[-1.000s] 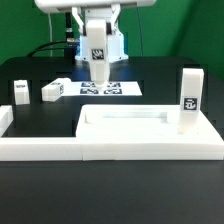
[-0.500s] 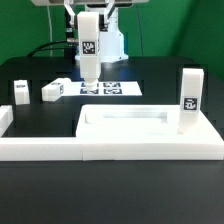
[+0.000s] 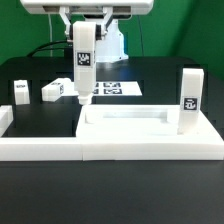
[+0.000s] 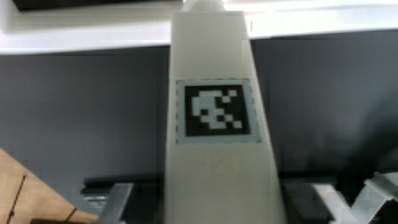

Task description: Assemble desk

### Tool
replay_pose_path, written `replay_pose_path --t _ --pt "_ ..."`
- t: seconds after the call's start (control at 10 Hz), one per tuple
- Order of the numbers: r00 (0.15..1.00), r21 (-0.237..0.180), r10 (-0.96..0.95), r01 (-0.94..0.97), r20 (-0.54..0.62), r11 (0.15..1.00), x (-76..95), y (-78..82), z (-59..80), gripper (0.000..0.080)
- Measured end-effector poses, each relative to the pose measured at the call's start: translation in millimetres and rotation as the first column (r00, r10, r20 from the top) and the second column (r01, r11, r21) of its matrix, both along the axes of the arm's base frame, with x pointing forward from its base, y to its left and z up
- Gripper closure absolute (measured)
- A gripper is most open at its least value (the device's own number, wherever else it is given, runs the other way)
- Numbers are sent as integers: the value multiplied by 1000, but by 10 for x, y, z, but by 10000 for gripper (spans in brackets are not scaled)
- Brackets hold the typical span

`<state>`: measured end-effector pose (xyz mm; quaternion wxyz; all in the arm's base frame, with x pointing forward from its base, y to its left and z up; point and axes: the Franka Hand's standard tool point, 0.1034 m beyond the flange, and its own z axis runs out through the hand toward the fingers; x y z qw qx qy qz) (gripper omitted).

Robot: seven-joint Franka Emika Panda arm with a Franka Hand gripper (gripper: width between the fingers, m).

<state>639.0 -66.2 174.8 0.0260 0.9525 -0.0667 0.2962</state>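
My gripper is shut on a white square-section desk leg and holds it upright, tag facing the camera. The leg's lower end hangs just above the far corner of the desk top on the exterior view's left. The top is a shallow white tray with a raised rim. A second leg stands upright at the top's corner on the exterior view's right. Two more legs rest on the table at the exterior view's left. In the wrist view the held leg runs between my fingers.
The marker board lies flat on the black table behind the desk top. A long low white border rail runs along the front and up the exterior view's left side. A green backdrop stands behind the table.
My gripper has carried the leg toward the exterior view's left, from over the marker board to above the desk top's far left corner.
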Motion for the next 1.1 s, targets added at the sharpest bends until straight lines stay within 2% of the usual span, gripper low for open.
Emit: replay_pose_path --t 0.5,0.8,1.1 --pt "1000 5 -6 6 -1 1000 -5 7 -17 509" --pt "1000 3 -2 2 -20 1000 68 -50 -129 509" --pt "999 -4 2 -2 -34 1000 76 -4 -362 509"
